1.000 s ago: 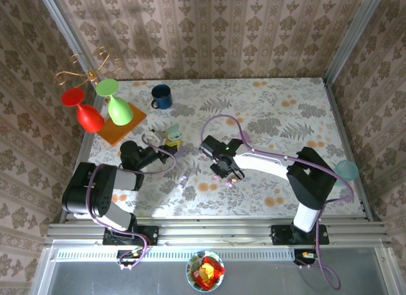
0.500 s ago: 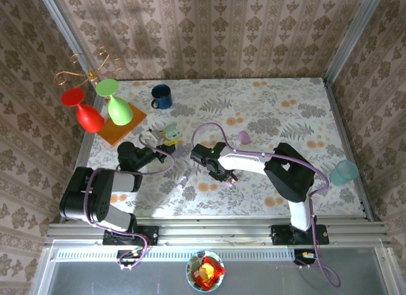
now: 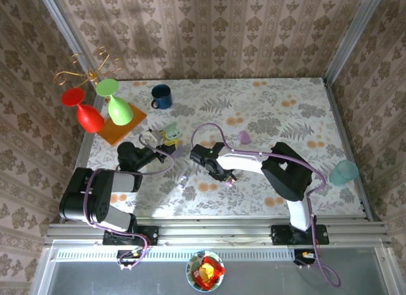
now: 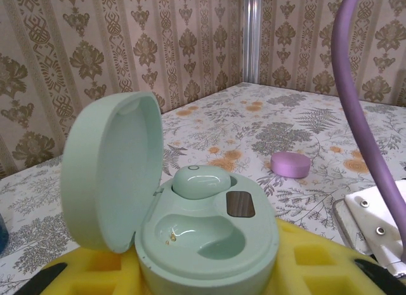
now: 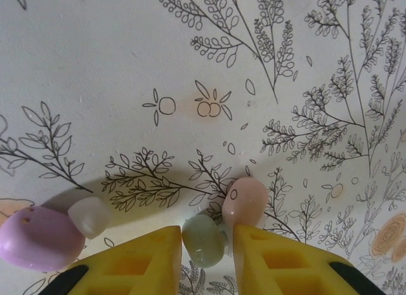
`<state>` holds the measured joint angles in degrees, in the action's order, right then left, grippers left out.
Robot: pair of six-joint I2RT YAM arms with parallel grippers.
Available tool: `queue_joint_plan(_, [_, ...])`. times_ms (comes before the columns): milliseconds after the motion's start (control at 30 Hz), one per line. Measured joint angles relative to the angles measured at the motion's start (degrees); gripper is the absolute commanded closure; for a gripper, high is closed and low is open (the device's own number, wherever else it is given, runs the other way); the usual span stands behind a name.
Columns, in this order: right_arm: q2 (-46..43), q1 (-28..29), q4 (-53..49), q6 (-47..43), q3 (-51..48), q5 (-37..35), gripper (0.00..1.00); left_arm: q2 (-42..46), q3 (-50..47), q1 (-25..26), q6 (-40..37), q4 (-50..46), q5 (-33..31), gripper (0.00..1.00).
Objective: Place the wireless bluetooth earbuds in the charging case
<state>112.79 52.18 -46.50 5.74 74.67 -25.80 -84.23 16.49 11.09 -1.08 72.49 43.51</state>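
Left claw [image 3: 162, 140]: pressed together on the green case [image 4: 209, 244], which sits between my yellow pads.

Case: lid [image 4: 111, 171] hinged up and open. One green bud [image 4: 200, 181] is seated in the far socket. The near socket shows its gold contacts.

Surface [image 3: 285, 111], right of the case and nearer my bases: three loose buds in the right wrist view. In order they are a purple bud [image 5: 41, 236] with a whitish tip, a second green bud [image 5: 204, 240], and a pink bud [image 5: 244, 202].

Right claw [image 3: 228, 176]: down over these buds, right of the case. The fingers stand narrowly apart with the second green bud between them. I cannot tell whether the pads pinch it yet. The pink bud lies just off my right fingertip.

Further right of the case, well apart: a closed purple case [image 4: 290, 163].
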Motion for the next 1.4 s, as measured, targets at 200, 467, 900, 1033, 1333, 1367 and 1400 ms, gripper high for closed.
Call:
queue_joint_plan(200, [0.2, 0.0, 0.0, 0.1, 0.0, 0.0, 0.80, 0.0, 0.0, 0.0, 0.0, 0.0, 0.0, 0.79])
queue_joint_plan(467, [-1.4, -0.2, 1.2, 1.9, -0.6, 1.4, 0.82, 0.1, 0.0, 0.6, -0.2, 0.0, -0.5, 0.78])
queue_joint_plan(900, [-26.9, -8.2, 16.9, 13.0, -12.6, 17.6, 0.82, -1.6, 1.3, 9.2, -1.6, 0.0, -1.4, 0.79])
queue_joint_plan(1033, [-34.7, -13.5, 25.6, 18.4, -19.0, 29.1, 0.82, -3.0, 3.2, 12.6, -2.3, 0.0, -1.4, 0.79])
queue_joint_plan(1333, [-39.7, -18.2, 41.4, 26.8, -23.1, 46.9, 0.82, -7.6, 7.0, 19.0, -3.7, 0.0, -1.5, 0.79])
queue_joint_plan(1367, [-39.7, -18.2, 42.4, 27.2, -23.1, 47.9, 0.82, -8.1, 7.7, 19.4, -3.7, 0.0, -1.4, 0.79])
queue_joint_plan(1400, [-39.7, -18.2, 43.2, 27.5, -23.1, 48.8, 0.82, -8.4, 8.3, 19.7, -3.7, 0.0, -1.4, 0.79])
